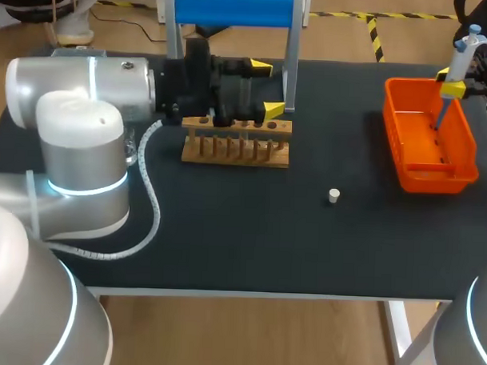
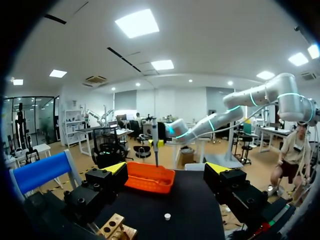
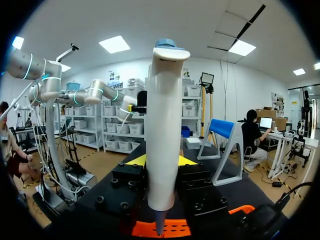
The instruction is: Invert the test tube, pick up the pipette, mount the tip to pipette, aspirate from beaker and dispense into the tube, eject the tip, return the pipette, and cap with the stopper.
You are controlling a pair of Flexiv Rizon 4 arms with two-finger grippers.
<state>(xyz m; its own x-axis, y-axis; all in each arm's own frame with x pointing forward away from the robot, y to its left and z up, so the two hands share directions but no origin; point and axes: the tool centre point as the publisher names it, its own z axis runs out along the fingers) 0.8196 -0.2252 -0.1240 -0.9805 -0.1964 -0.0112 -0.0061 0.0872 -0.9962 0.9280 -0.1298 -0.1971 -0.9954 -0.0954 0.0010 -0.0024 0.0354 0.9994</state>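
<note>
My right gripper (image 1: 449,82) is shut on the white pipette (image 1: 466,52) and holds it upright over the orange bin (image 1: 460,170), its thin lower end pointing into the bin. In the right wrist view the pipette (image 3: 162,135) stands between the yellow tips of the right gripper (image 3: 161,160). My left gripper (image 1: 265,89) hovers open just behind the wooden tube rack (image 1: 237,150). Nothing lies between the fingers of the left gripper (image 2: 166,168), and the rack (image 2: 117,227) shows below it. A small white stopper (image 1: 333,195) lies on the black mat. I cannot make out a test tube clearly.
A blue-topped stand (image 1: 233,7) rises at the table's back, close behind the left gripper. The orange bin (image 2: 150,182) sits at the far right, ahead of the left gripper. The stopper (image 2: 167,216) lies alone on the mat between the rack and the bin.
</note>
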